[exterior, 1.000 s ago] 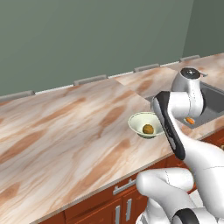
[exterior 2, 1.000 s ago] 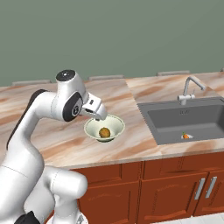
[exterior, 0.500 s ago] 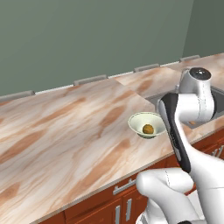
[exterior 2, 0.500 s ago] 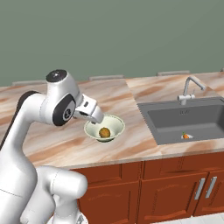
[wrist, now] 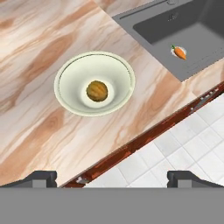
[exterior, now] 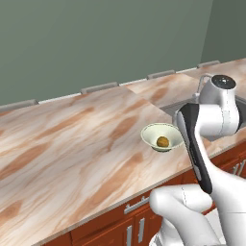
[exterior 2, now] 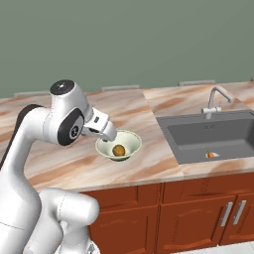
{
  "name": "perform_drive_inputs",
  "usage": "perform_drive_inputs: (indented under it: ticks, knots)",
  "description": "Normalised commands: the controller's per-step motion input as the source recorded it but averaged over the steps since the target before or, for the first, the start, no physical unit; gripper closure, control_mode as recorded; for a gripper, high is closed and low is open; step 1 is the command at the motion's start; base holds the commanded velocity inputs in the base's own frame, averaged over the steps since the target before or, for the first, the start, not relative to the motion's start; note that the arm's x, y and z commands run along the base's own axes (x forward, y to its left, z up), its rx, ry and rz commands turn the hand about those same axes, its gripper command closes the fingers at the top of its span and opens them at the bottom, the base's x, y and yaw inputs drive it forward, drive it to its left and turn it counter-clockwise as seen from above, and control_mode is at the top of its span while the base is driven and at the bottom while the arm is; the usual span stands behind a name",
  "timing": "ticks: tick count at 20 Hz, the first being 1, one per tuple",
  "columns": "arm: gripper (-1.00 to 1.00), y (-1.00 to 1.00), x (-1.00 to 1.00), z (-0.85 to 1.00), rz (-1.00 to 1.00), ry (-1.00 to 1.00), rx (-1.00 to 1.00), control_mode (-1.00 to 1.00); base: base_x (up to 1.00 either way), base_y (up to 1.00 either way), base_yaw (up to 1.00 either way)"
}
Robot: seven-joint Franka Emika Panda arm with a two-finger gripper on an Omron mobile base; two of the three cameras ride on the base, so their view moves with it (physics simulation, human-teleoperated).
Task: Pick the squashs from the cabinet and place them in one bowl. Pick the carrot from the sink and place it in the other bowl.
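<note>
Dark tool point(wrist: 112, 177) fingertips spread wide, holding nothing, poised above tabletop point(wrist: 35, 109) edge. Ahead: pale green-cream bowl point(wrist: 70, 103), squash point(wrist: 96, 91) inside. Farther out: grey sink point(wrist: 192, 30), carrot point(wrist: 179, 52) on its floor.

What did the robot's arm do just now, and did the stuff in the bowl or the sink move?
The arm swung: in the left base view its big top joint slid toward the sink side; in the right base view it slid away from the sink. The gripper stayed open beside the bowl, holding nothing. The squash kept its place in the bowl, the carrot stayed in the sink, and the counter looks the same.
</note>
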Motion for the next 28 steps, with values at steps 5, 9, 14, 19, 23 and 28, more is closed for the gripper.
perform_drive_inputs:
  ticks: [5,9,14,19,23,28]
  knots:
    - [-1.00,0.00,0.00,0.00,0.00,0.00,0.00,1.00,-0.14,0.00,-0.24]
    - [-1.00,0.00,0.00,0.00,0.00,0.00,0.00,1.00,-0.23,0.00,-0.53]
    - [-1.00,0.00,0.00,0.00,0.00,0.00,0.00,1.00,-0.19,0.01,-0.69]
    - [-1.00,0.00,0.00,0.00,0.00,0.00,0.00,1.00,-0.01,0.05,-0.97]
    - [-1.00,0.00,0.00,0.00,0.00,0.00,0.00,1.00,0.00,0.04,-0.99]
    - [-1.00,0.00,0.00,0.00,0.00,0.00,0.00,1.00,0.00,0.04,-0.99]
